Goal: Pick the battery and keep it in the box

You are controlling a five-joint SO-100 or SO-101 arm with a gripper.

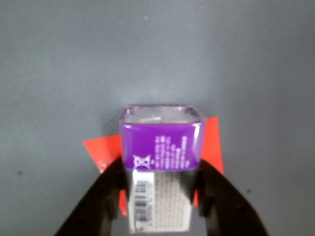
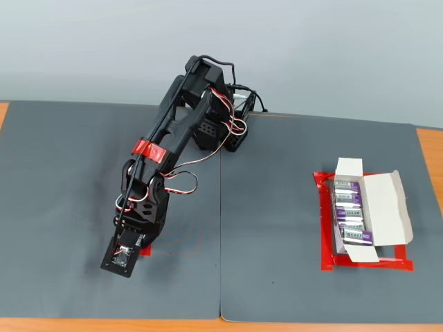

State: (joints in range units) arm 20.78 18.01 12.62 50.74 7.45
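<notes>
Between the two black fingers of the gripper (image 1: 160, 196) in the wrist view sits a stubby purple-and-silver battery (image 1: 161, 162) with a pale printed label and barcode, the fingers pressed against its two sides, so the gripper looks closed on it. Under the battery lies a flat red tape marker (image 1: 212, 142) on the grey mat (image 1: 59, 64); whether the cell has left the mat or rests on it cannot be told from this angle. In the fixed view the black arm (image 2: 169, 145) with red tape bands leans down toward the lower left of the mat, its head hiding the battery, with only a sliver of red showing beside it. Well apart, on the right of that view, the small white cardboard box (image 2: 377, 207) lies open inside a red tape outline (image 2: 324, 228), its long flap folded out to the right and a short flap up at the far end. Several identical purple cells (image 2: 350, 214) already lie in a row inside it. My reading is that the grasp is made or nearly so, and the lift, the carry across the mat and the release into the box all remain.
</notes>
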